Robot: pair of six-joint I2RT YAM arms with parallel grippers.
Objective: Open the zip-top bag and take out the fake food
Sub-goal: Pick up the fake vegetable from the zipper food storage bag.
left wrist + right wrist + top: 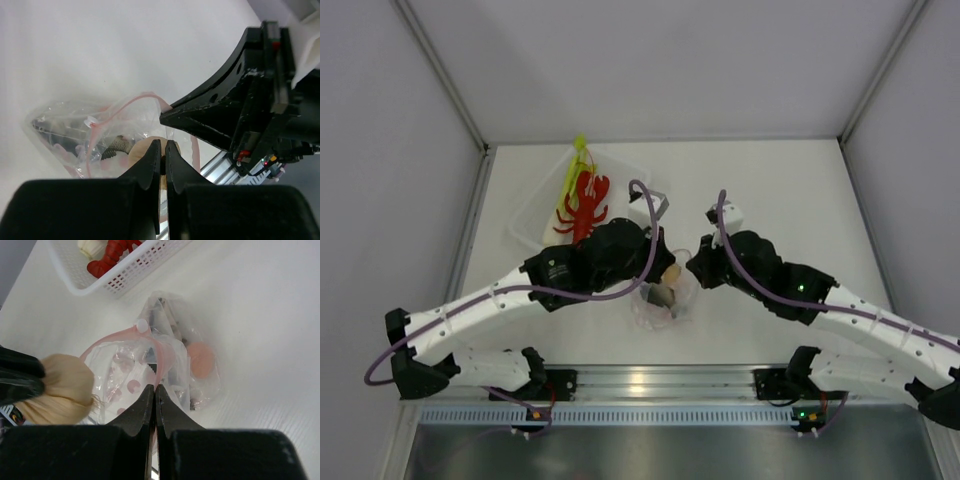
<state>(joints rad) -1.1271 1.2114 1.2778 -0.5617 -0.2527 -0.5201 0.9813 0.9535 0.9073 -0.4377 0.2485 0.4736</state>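
— Where does the bag lie?

— The zip-top bag (645, 310) sits mouth-up just below both my pincers. My right gripper (154, 388) is clamped on its pink edge, holding the mouth apart.

— And your left?

— My left gripper (162, 144) is closed on a beige piece (62, 387), just above that mouth. The basket (135, 271) lies beyond, to the far left, nearer this arm.

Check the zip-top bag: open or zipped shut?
Open: the zip-top bag has its pink strip gaping in a loop, right gripper pinching one lip.
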